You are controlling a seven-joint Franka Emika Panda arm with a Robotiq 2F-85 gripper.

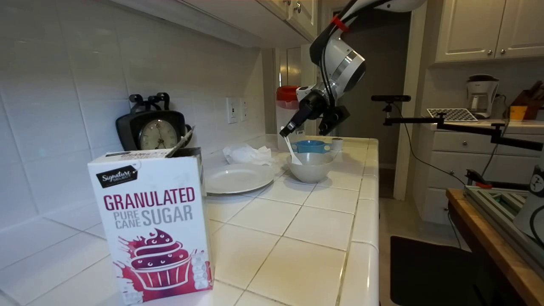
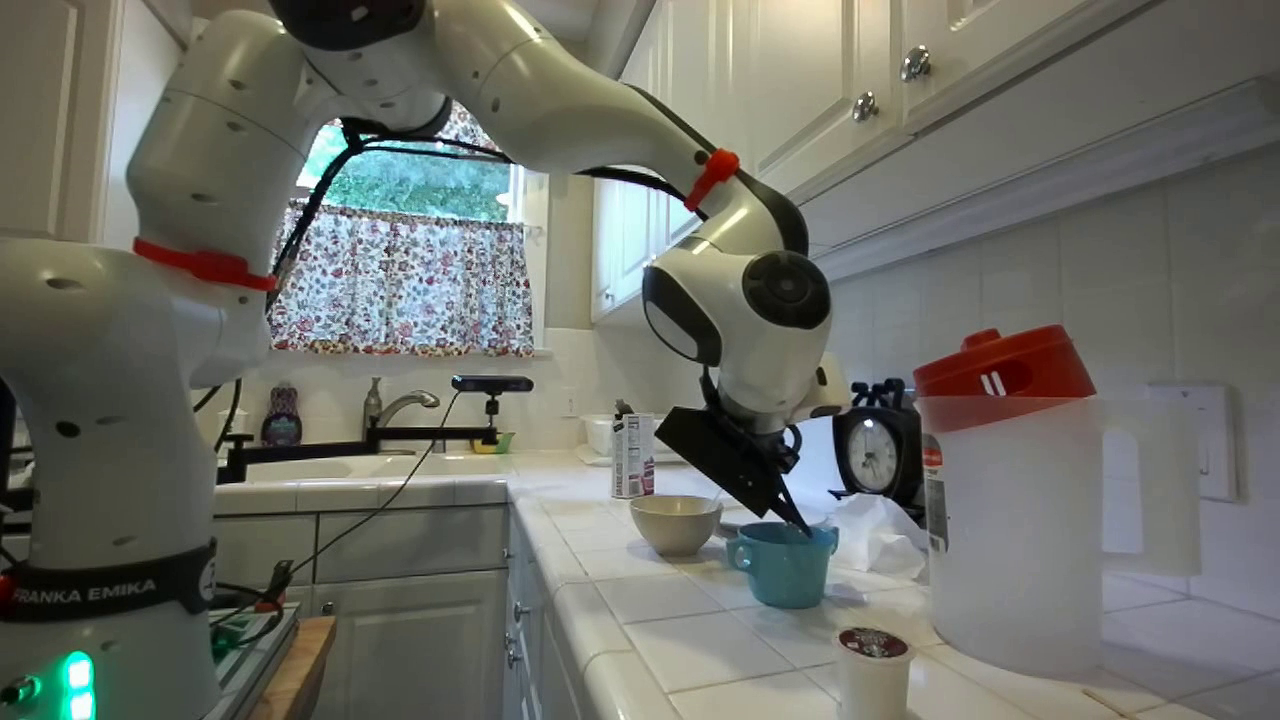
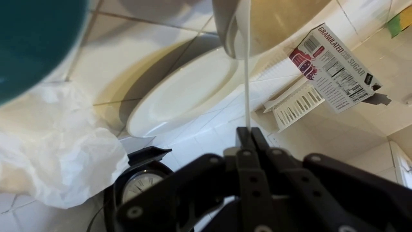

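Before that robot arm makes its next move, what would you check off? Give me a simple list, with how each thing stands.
1. Jaws gripping the white utensil by its handle: ok, closed on it.
2. Utensil's lower end inside the bowl: ok.
3. Bowl upright on the tiled countertop: ok.
4. What the bowl contains: cannot tell, its inside doesn't show clearly enough.
5. Granulated sugar box closed: not ok, it stands upright with its top open.
6. Blue two-handled cup upright: ok.
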